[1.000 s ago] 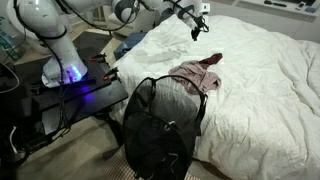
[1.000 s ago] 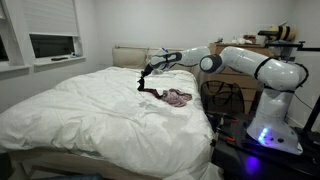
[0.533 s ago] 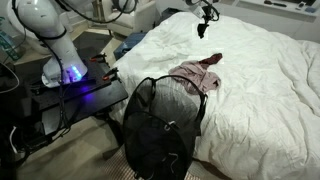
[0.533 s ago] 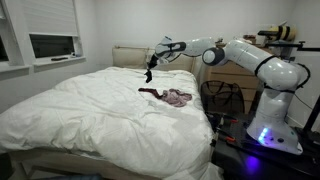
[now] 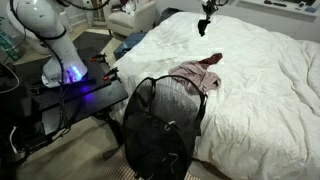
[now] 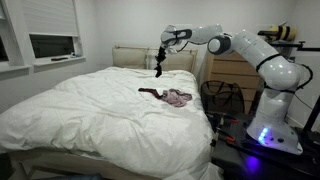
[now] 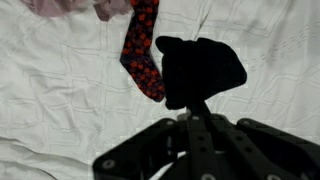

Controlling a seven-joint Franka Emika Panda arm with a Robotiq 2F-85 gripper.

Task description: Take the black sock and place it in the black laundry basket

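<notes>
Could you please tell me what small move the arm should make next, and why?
Probably carry the black sock across toward the black laundry basket. The pincer is shut on the sock, which hangs clear above the bed, while the basket stands on the floor at the bedside, well away from the pincer.

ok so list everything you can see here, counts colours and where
black sock: one, black, hanging from the gripper above the bed
patterned sock: one, red and dark, flat on the duvet beside the clothes pile
clothes pile: one, pinkish, on the duvet near the bed's edge
laundry basket: one, black mesh, on the floor beside the bed
duvet: one, white, covering the bed
windows: two, white-framed, side wall left of the bed in the second exterior view
arm: one, white, base lit blue on a dark stand
gripper: one, black, shut on the black sock, raised over the bed
</notes>
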